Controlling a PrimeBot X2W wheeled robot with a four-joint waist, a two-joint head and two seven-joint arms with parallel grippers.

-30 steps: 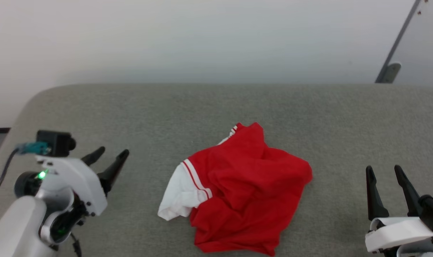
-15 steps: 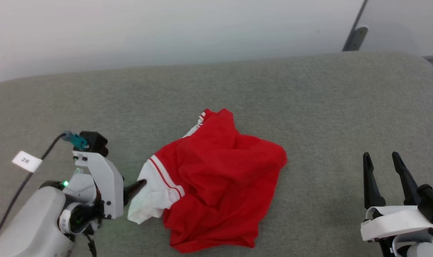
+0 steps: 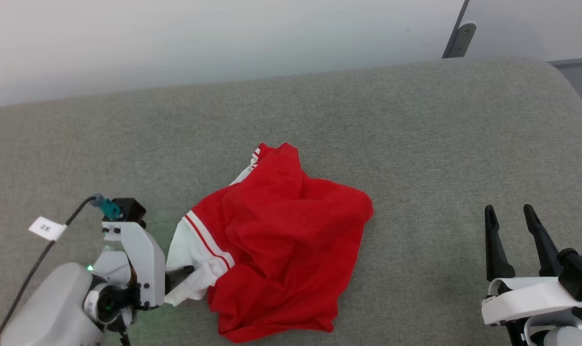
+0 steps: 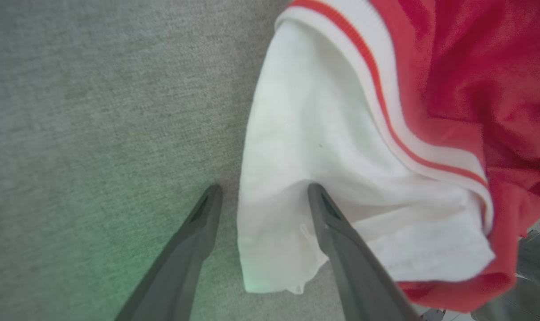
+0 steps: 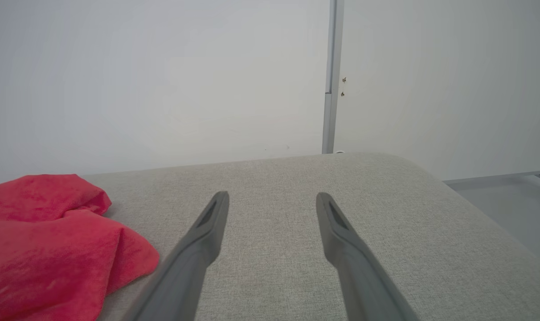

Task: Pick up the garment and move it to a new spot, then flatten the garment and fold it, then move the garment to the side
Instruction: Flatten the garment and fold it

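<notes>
The garment [image 3: 281,250] lies crumpled on a grey cushioned surface [image 3: 416,144], red cloth bunched up with a white sleeve and its red-striped trim at the left. My left gripper [image 3: 185,271] is low at that sleeve, open. In the left wrist view, the left gripper [image 4: 264,189] straddles the sleeve's [image 4: 323,133] outer edge: one finger lies over the grey cover, the other over the white cloth. My right gripper [image 3: 508,211] stands open at the lower right, well apart from the garment [image 5: 42,240]. In the right wrist view nothing is between the right gripper's [image 5: 273,196] fingers.
A pale wall runs behind the surface, with a grey metal post [image 3: 456,33] at the back right. The surface rounds off at its right edge [image 3: 574,96], floor beyond. A dark cable with a white tag [image 3: 46,228] trails from my left wrist.
The head camera has turned, shifting the whole picture. My left gripper has come in from the left to the white sleeve's edge. The right gripper keeps its pose.
</notes>
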